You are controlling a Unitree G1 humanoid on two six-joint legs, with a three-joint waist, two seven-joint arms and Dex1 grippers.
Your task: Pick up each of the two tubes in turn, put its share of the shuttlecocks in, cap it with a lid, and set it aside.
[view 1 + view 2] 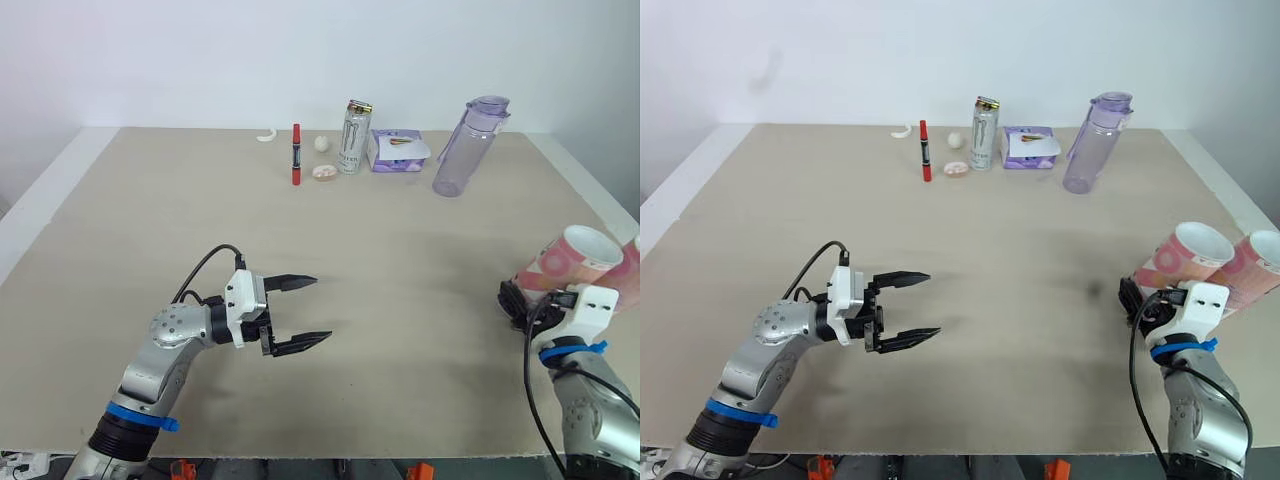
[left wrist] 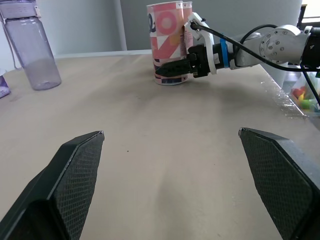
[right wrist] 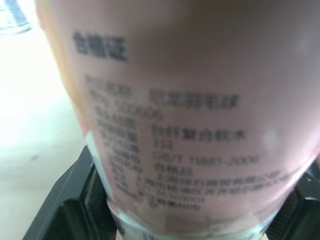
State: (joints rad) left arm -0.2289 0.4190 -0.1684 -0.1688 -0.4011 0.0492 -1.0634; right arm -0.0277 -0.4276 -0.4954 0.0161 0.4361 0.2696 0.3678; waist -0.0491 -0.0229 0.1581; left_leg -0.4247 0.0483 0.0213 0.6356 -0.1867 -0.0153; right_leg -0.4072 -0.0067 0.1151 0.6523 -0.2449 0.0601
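A pink patterned tube (image 1: 568, 262) stands upright at the table's right edge, its open mouth up. My right gripper (image 1: 515, 300) is shut on its lower end, and the black fingers (image 2: 175, 70) press on both sides of the tube (image 3: 190, 115). A second pink tube (image 1: 1255, 262) stands just behind it, further right. My left gripper (image 1: 322, 308) hovers low over the bare middle-left of the table, open, nothing between its fingers (image 2: 75, 165).
Along the far edge stand a purple water bottle (image 1: 468, 145), a drink can (image 1: 354, 137), a purple tissue pack (image 1: 398, 150), a red pen (image 1: 296, 154) and small white bits. The table's right edge (image 1: 600, 200) runs close by the tubes.
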